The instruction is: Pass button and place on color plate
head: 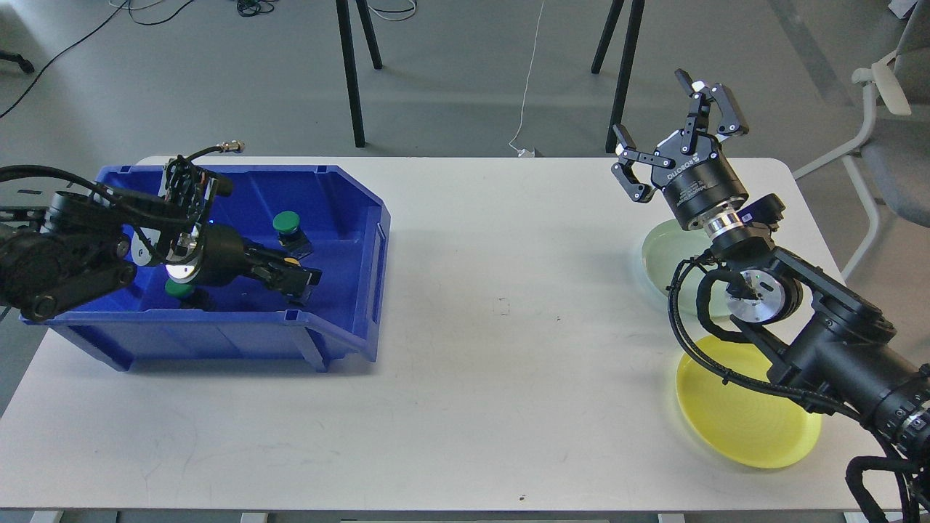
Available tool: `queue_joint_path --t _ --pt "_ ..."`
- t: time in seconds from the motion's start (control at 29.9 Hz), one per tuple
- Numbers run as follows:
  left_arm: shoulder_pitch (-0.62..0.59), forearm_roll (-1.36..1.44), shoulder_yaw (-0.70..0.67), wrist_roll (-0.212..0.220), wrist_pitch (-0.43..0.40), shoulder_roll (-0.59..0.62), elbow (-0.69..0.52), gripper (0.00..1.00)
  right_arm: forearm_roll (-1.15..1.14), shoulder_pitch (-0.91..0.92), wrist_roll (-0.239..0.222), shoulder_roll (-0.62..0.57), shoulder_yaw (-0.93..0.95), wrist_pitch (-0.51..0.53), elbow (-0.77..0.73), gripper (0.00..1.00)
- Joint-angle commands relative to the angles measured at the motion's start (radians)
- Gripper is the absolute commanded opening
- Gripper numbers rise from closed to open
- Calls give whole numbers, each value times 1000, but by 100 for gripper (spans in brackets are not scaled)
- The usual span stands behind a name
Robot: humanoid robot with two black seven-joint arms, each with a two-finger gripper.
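My left gripper [301,280] reaches low inside the blue bin [341,330]. Its dark fingers stand close together around a yellow button [290,259], of which only a sliver shows. A green button [287,221] stands just behind the gripper. Another green button [178,288] lies under my left wrist. My right gripper [672,131] is open and empty, raised with its fingers pointing up over the table's far right edge. Below the right arm lie a pale green plate [661,258] and a yellow plate [748,425].
The white table [501,349] is bare between the bin and the plates. Black stand legs [352,73] and a white cable [527,94] are on the floor behind the table. An office chair [894,131] stands at the far right.
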Motion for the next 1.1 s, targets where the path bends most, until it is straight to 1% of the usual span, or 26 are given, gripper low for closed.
queue_joint_path --t 0.0,0.03,0.1,0.17,0.23,0.33,0.4,0.7,0.84,1.07 --pt "3 1 1 0 2 -1 1 54 0 0 0 0 0 0 0 99" --pt "3 1 1 0 4 1 1 51 0 0 0 0 0 0 0 99" --pt "3 1 1 0 5 1 1 46 0 0 0 0 0 0 0 99" --pt "4 6 1 0 25 1 2 30 0 0 0 0 0 0 0 99" --pt "6 7 2 0 42 1 2 25 0 -2 0 -2 0 0 0 99" --pt "6 7 2 0 44 1 2 12 0 -8 0 -2 0 0 2 99" --pt "3 9 1 0 45 1 1 8 0 -9 0 -2 0 0 5 99" --pt "-2 3 -1 0 45 9 -1 8 0 -11 0 3 1 0 8 99" --pt "-2 3 -1 0 44 9 -4 21 0 -11 0 5 1 0 8 99" --pt "0 4 1 0 47 4 -4 36 0 -12 0 5 1 0 8 99"
